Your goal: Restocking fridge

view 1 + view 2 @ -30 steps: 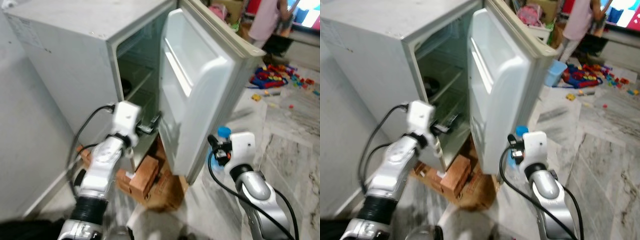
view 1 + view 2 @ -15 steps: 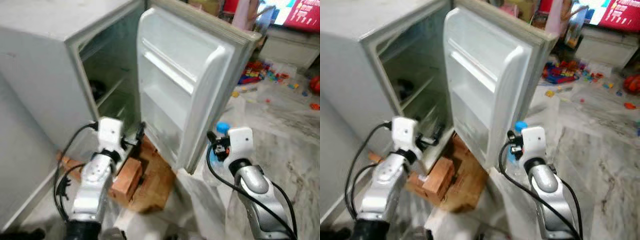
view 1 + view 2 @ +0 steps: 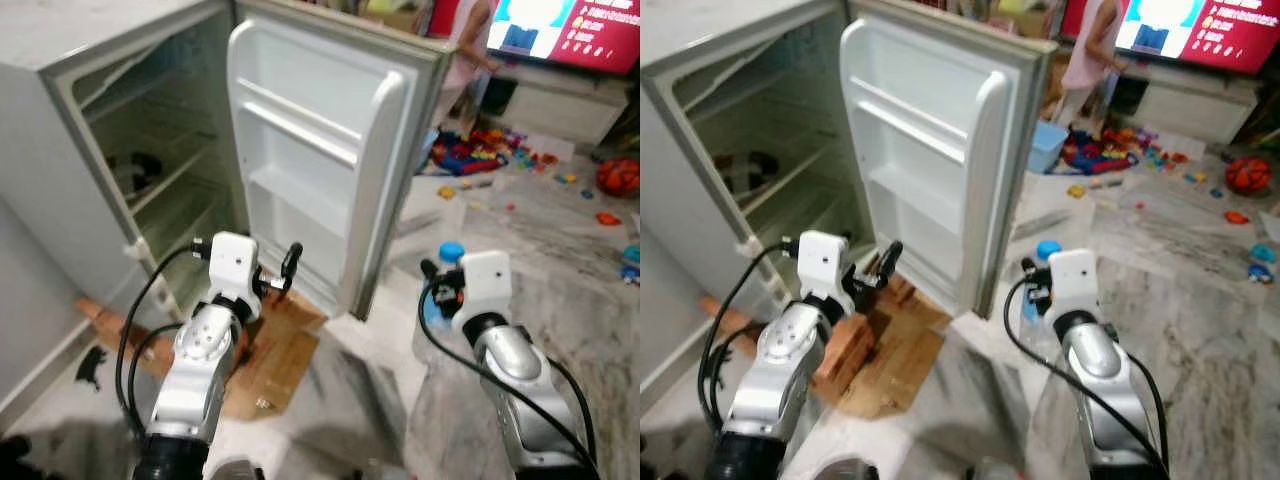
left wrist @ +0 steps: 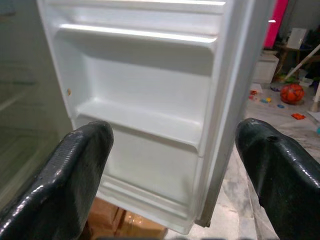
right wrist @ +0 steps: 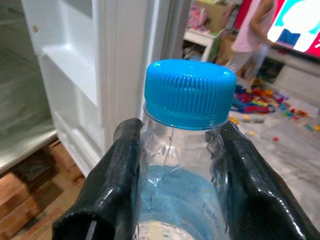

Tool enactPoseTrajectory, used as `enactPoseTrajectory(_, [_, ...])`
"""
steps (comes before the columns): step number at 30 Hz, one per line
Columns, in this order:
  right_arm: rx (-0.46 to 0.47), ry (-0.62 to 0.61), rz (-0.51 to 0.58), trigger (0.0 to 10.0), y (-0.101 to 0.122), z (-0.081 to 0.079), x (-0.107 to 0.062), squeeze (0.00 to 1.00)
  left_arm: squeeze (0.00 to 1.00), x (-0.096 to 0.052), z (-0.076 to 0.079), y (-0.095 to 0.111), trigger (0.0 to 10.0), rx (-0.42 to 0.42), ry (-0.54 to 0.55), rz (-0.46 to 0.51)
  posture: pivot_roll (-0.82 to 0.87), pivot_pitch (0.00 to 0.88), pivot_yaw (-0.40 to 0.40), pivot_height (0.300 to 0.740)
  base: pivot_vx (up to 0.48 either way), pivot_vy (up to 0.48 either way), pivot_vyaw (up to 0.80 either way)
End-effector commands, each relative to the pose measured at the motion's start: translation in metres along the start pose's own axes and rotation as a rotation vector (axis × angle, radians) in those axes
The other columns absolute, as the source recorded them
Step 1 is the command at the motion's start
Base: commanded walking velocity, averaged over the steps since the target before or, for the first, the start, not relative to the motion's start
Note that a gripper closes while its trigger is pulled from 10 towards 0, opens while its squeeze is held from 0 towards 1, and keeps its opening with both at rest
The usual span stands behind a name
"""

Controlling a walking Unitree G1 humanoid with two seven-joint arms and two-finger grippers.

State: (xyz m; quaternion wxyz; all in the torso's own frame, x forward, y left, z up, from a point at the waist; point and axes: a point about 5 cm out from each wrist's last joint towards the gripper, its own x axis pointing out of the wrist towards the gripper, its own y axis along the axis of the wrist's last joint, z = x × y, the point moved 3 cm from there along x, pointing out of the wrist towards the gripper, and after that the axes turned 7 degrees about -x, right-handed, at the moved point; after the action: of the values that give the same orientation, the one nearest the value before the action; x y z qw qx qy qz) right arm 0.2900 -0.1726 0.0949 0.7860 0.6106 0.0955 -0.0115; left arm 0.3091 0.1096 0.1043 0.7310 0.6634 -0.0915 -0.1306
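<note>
Door (image 3: 320, 150) swung wider | left claw (image 4: 170, 165) agape | right claw (image 5: 175, 165) clamps blue-capped bottle (image 5: 187, 150) | label unreadable

Left claw (image 4: 170, 165) raised forward, fingers spread wide; right claw (image 5: 175, 165) clamped, arm bent.

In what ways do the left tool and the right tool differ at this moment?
The left tool is open and holds nothing; the right tool is shut on the bottle. The left tool is near the fridge door's lower shelf; the right tool is beyond the door's edge. Both have black fingers.
</note>
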Motion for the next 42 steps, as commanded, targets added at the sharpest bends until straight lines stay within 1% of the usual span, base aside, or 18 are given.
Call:
enactPoseTrajectory(1, [0.009,0.024,0.047,10.0,0.011,-0.006,0.003,0.00,0.00,-0.002,-0.007,0.000,10.0,0.013,0.030,-0.007,0.00,0.000,-0.038,0.740,0.300,-0.371,0.00])
enactPoseTrajectory(5, [0.006,0.032,0.053,10.0,0.012,-0.008,0.004,0.00,0.00,-0.003,-0.015,-0.005,10.0,0.040,0.082,-0.038,0.00,0.000,-0.037,0.740,0.300,-0.371,0.00])
enactPoseTrajectory(10, [-0.016,0.054,0.085,10.0,0.018,-0.012,0.005,0.00,0.00,-0.002,-0.021,-0.007,10.0,0.054,0.118,-0.052,0.00,0.000,-0.034,0.740,0.341,-0.329,0.00])
enactPoseTrajectory(12, [0.003,0.050,0.089,10.0,0.019,-0.012,0.006,0.00,0.00,-0.001,-0.021,-0.006,10.0,0.040,0.137,-0.038,0.00,0.000,-0.034,0.740,0.000,0.000,0.00])
enactPoseTrajectory(15, [0.007,0.049,0.090,10.0,0.019,-0.012,0.007,0.00,0.00,-0.001,-0.021,-0.004,10.0,0.060,0.140,-0.031,0.00,0.000,-0.034,0.740,0.000,0.000,0.00])
enactPoseTrajectory(16, [-0.016,0.059,0.100,10.0,0.021,-0.013,0.008,0.00,0.00,-0.001,-0.021,-0.003,10.0,0.059,0.133,-0.032,0.00,0.000,-0.035,0.740,0.334,0.000,0.00])
enactPoseTrajectory(18, [-0.030,0.066,0.118,10.0,0.023,-0.013,0.008,0.00,0.00,-0.001,-0.025,-0.002,10.0,0.062,0.157,-0.023,0.00,0.000,-0.035,0.740,0.405,0.000,0.00])
enactPoseTrajectory(20, [-0.027,0.067,0.121,10.0,0.024,-0.014,0.008,0.00,0.00,-0.001,-0.028,-0.002,10.0,0.070,0.179,-0.024,0.00,0.000,-0.036,0.740,0.472,0.000,0.68])
enactPoseTrajectory(22, [-0.026,0.074,0.127,10.0,0.026,-0.015,0.009,0.00,0.00,-0.001,-0.030,-0.003,10.0,0.050,0.199,-0.025,0.00,0.000,-0.038,0.740,0.476,0.000,0.79])
enactPoseTrajectory(24, [-0.026,0.075,0.128,10.0,0.026,-0.015,0.009,0.00,0.00,-0.001,-0.030,-0.003,10.0,0.051,0.199,-0.026,0.00,0.000,-0.039,0.740,0.480,0.000,0.79])
enactPoseTrajectory(27, [-0.024,0.082,0.134,10.0,0.027,-0.017,0.010,0.00,0.00,0.000,-0.033,-0.003,10.0,0.069,0.219,-0.034,0.00,0.000,-0.039,0.740,0.472,0.000,0.78])
enactPoseTrajectory(35, [-0.033,0.097,0.146,10.0,0.029,-0.019,0.011,0.00,0.00,0.002,-0.034,-0.005,10.0,0.075,0.242,-0.045,0.00,0.000,-0.040,0.740,0.465,0.000,0.78])
enactPoseTrajectory(37, [-0.033,0.099,0.146,10.0,0.029,-0.020,0.012,0.00,0.00,0.002,-0.034,-0.005,10.0,0.087,0.237,-0.048,0.00,0.000,-0.039,0.740,0.446,0.000,0.54])
enactPoseTrajectory(42, [-0.033,0.107,0.145,10.0,0.029,-0.021,0.013,0.00,0.00,0.001,-0.035,-0.007,10.0,0.087,0.253,-0.055,0.00,0.000,-0.039,0.740,0.438,0.000,0.00])
